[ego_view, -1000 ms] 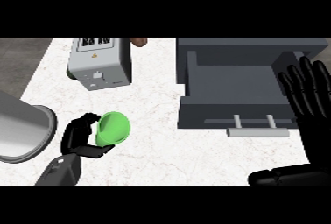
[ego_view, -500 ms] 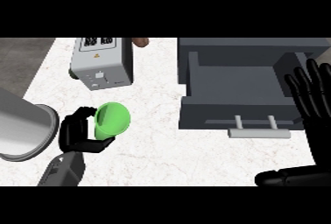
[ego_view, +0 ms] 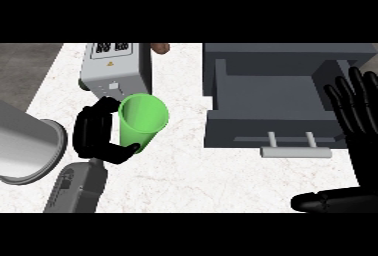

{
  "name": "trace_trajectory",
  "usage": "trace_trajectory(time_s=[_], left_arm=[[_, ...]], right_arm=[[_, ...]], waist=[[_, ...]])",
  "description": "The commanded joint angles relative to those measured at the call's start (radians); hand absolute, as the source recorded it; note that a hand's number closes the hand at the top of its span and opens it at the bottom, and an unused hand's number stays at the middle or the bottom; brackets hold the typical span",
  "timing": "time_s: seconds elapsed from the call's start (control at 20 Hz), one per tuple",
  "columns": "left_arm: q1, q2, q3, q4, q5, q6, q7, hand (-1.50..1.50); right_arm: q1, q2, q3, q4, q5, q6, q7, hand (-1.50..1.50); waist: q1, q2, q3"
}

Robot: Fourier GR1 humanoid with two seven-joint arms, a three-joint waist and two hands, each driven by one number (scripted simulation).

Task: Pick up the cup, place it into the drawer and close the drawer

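1. Fingers (ego_view: 90, 127) of our L hand (ego_view: 103, 147) curl round the green cup (ego_view: 142, 120), gripping it.
2. Cup is tilted, open mouth toward us, over the counter (ego_view: 192, 172), just in front of the toaster (ego_view: 111, 65) & left of the drawer (ego_view: 244, 129).
3. Drawer stands open, w/ its handle (ego_view: 295, 152) on the near side.
4. Our R hand (ego_view: 358, 120) rests at the drawer's right side, fingers straight & up, holding nothing.

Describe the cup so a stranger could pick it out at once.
On the white counter, look left of the open grey drawer, just in front of the grey toaster. There the left robot hand curls round the cup. It is the only bright green thing, a plain open-topped tumbler.
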Motion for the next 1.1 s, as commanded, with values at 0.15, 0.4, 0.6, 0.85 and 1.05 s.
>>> trace_trajectory(time_s=[0.15, 0.4, 0.6, 0.85, 1.05], left_arm=[[-0.076, -0.035, -0.079, -0.222, 0.044, 0.159, 0.253, 1.5], [-0.2, -0.035, -0.086, -0.235, 0.018, 0.219, 0.33, 1.5], [-0.34, -0.035, -0.082, -0.16, -0.032, 0.286, 0.38, 1.5], [-0.501, -0.036, -0.102, -0.126, -0.067, 0.381, 0.478, 1.5], [-0.599, -0.036, -0.122, -0.053, -0.051, 0.421, 0.514, 1.5]], right_arm=[[-0.002, 0.006, -0.013, 0.013, -0.012, 0.0, -0.013, -1.5], [-0.027, 0.028, 0.02, 0.09, 0.064, -0.006, -0.101, -1.5], [0.001, 0.013, 0.034, 0.023, 0.041, 0.008, -0.027, -1.5], [0.024, 0.03, 0.041, 0.053, 0.063, 0.008, -0.074, -1.5], [0.077, 0.036, 0.041, -0.004, 0.036, 0.02, -0.064, -1.5]], waist=[[-0.009, 0.003, -0.001], [-0.01, 0.005, -0.001], [-0.015, 0.005, -0.001], [-0.015, 0.005, -0.001], [-0.02, 0.005, -0.001]])
